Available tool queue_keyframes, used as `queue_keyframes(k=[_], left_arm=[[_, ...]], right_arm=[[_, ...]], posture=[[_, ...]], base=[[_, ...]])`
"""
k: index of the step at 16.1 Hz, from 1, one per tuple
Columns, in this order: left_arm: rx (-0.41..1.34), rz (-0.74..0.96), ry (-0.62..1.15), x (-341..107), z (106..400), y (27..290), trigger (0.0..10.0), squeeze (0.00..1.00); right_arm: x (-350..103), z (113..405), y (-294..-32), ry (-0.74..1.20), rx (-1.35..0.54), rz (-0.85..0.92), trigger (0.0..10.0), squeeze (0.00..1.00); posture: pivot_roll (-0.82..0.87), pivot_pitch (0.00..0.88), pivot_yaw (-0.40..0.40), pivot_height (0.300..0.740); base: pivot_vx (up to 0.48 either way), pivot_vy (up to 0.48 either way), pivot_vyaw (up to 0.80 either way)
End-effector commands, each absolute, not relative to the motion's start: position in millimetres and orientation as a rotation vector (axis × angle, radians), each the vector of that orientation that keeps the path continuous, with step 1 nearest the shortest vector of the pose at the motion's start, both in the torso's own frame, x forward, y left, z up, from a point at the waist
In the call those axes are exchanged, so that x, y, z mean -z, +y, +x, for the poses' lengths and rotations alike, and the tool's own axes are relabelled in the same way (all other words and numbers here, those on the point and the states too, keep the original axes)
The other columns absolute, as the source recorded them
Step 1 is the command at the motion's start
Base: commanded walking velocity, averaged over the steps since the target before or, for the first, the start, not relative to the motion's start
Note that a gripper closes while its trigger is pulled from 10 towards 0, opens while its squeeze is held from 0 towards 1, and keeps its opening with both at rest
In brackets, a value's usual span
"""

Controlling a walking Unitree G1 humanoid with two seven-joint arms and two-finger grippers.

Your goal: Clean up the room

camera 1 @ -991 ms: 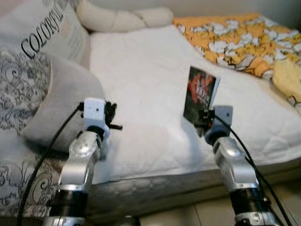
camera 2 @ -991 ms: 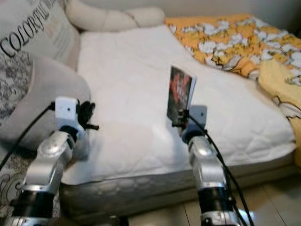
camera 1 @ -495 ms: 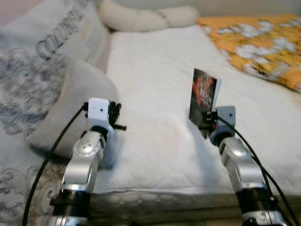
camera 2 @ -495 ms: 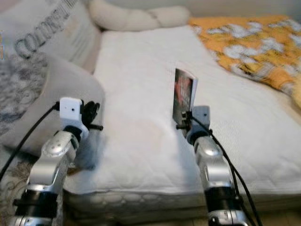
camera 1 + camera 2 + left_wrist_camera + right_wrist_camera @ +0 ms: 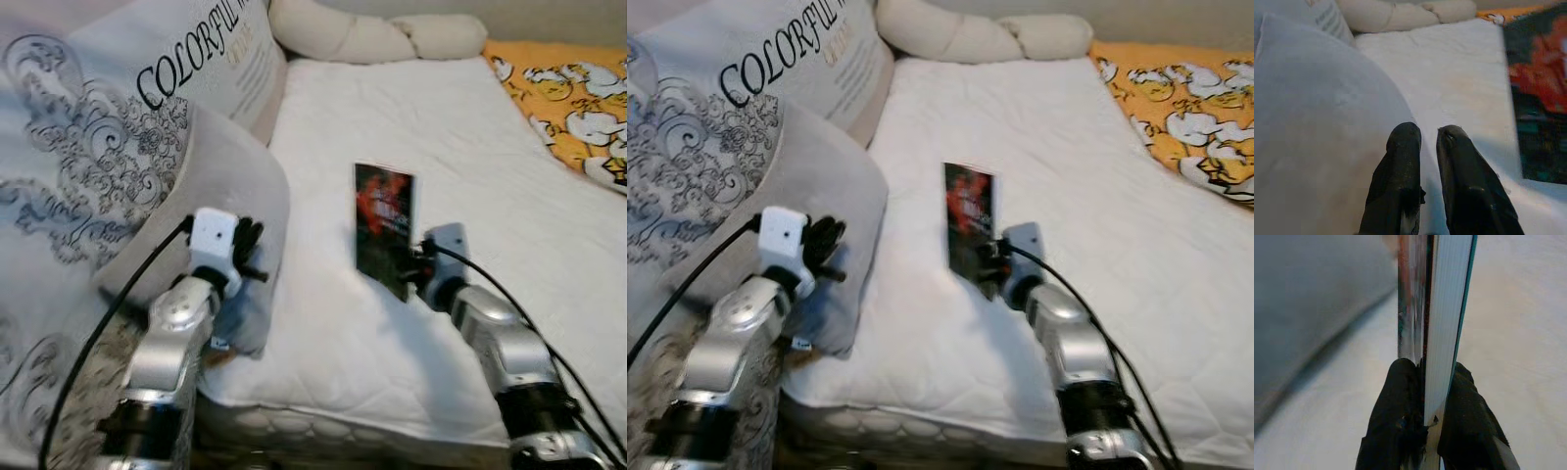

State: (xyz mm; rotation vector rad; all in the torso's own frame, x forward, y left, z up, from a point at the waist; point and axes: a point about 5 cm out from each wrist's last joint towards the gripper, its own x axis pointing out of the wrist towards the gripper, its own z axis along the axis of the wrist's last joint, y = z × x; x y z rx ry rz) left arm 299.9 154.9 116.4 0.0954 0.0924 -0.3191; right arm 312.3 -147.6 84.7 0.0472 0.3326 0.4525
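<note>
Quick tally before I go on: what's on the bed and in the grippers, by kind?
Books: 1, the book upright in the right gripper
Pillows: 3, the lettered pillow, grey pillow, knotted cream cushion
Blankets: 1, the orange blanket
Left gripper: 0 held
Total: 5

We see a white quilted mattress (image 5: 460,166), and everything else takes its colour against it. Upright over the mattress is a book (image 5: 384,230) with a dark cover splashed with red-orange and a teal lower part; its page block is white with a teal edge. At the mattress's head lies a cream braided cushion (image 5: 377,34). On its right side spreads an orange blanket (image 5: 573,93) printed with white cartoon figures. On its left side leans a pale grey pillow (image 5: 201,201), and behind that a light pillow (image 5: 147,78) with black lettering and grey swirling scrolls. Our arms are silver, our fingers (image 5: 1400,161) black.
</note>
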Motion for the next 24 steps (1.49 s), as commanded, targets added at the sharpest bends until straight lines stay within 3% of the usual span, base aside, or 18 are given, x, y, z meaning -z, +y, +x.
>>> queue_keyframes(k=[1, 8, 11, 14, 18, 19, 20, 24], left_arm=[[0.375, 0.133, 0.081, -122.7, 297.6, 150.6, 10.0, 0.00], [0.697, 0.193, 0.237, -127.3, 287.8, 152.5, 10.0, 0.00], [0.953, 0.232, 0.438, -112.7, 261.6, 148.7, 10.0, 0.00], [0.965, 0.221, 0.463, -116.0, 255.6, 152.9, 10.0, 0.00], [1.001, 0.218, 0.532, -117.4, 236.4, 158.2, 10.0, 0.00], [0.993, 0.223, 0.548, -116.7, 232.5, 160.3, 10.0, 0.00], [0.981, 0.224, 0.556, -116.8, 229.3, 162.5, 10.0, 0.00], [0.959, 0.218, 0.586, -118.0, 219.1, 165.9, 10.0, 0.00]], right_arm=[[-97.1, 320.4, -141.6, 0.298, -0.491, 0.061, 10.0, 0.00], [-87.0, 344.3, -141.2, 0.507, -0.557, 0.376, 10.0, 0.00], [-67.0, 339.7, -146.4, 0.634, -0.568, 0.573, 10.0, 0.00], [-58.4, 338.6, -160.6, 0.688, -0.466, 0.555, 10.0, 0.00], [-56.0, 338.9, -156.5, 0.730, -0.471, 0.490, 10.0, 0.03], [-54.8, 339.3, -155.4, 0.736, -0.466, 0.441, 10.0, 0.40], [-52.8, 339.5, -156.0, 0.740, -0.439, 0.399, 10.0, 1.00], [-46.2, 339.4, -160.2, 0.751, -0.348, 0.244, 10.0, 1.00]], posture=[[0.08, 0.000, 0.036, 0.740], [0.11, 0.000, 0.037, 0.740], [0.13, 0.000, 0.045, 0.740], [0.17, 0.000, 0.032, 0.740], [0.23, 0.000, 0.014, 0.740], [0.24, 0.000, 0.009, 0.740], [0.27, 0.000, 0.002, 0.740], [0.30, 0.000, -0.002, 0.740]], base=[[0.000, 0.000, 0.00], [0.000, 0.000, 0.00], [0.000, 0.000, 0.00], [0.000, 0.000, 0.00], [0.000, 0.000, 0.00], [0.000, 0.000, 0.00], [0.000, 0.000, 0.00], [0.000, 0.000, 0.00]])
